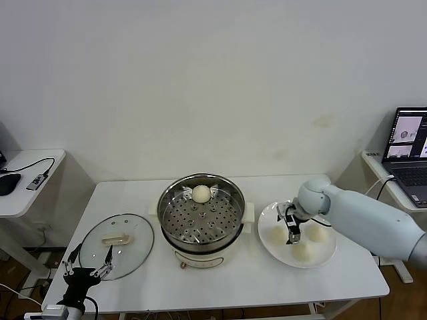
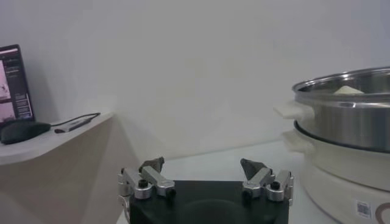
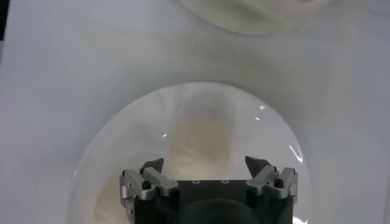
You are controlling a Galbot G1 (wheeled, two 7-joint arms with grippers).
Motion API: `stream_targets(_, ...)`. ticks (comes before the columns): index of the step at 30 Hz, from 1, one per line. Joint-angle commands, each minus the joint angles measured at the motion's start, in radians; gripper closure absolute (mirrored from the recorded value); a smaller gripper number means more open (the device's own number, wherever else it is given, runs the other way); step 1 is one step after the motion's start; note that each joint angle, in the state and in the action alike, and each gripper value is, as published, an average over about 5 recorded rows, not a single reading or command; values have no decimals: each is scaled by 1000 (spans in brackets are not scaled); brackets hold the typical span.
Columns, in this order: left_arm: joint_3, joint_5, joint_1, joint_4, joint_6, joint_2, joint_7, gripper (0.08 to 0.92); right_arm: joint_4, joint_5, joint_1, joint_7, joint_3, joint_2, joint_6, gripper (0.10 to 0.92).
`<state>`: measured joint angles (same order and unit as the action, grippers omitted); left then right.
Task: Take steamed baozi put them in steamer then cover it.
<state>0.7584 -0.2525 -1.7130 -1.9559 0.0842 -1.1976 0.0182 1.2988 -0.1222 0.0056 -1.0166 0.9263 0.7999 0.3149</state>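
Observation:
The steel steamer stands mid-table with one cream-white baozi on its perforated tray. Three more baozi lie on a white plate to its right. My right gripper hovers open low over the plate, among them. In the right wrist view the right gripper is open above a blurred baozi. The glass cover with its cream handle lies flat left of the steamer. My left gripper is open and empty at the table's front left; in its wrist view the steamer is beside it.
A laptop stands on a side table at the right. Another side table at the left holds a mouse and a cable. A white wall is close behind the table.

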Motion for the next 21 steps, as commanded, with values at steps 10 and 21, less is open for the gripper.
stream_targets(10, 1, 3, 0, -1, 1, -3, 0, 177, -63, -41, -42, -3, -37, 53, -13, 203)
stream_targets(21, 3, 3, -1, -1, 2, -4, 1, 177, -53, -44, -35, -30, -38, 41, -15, 356)
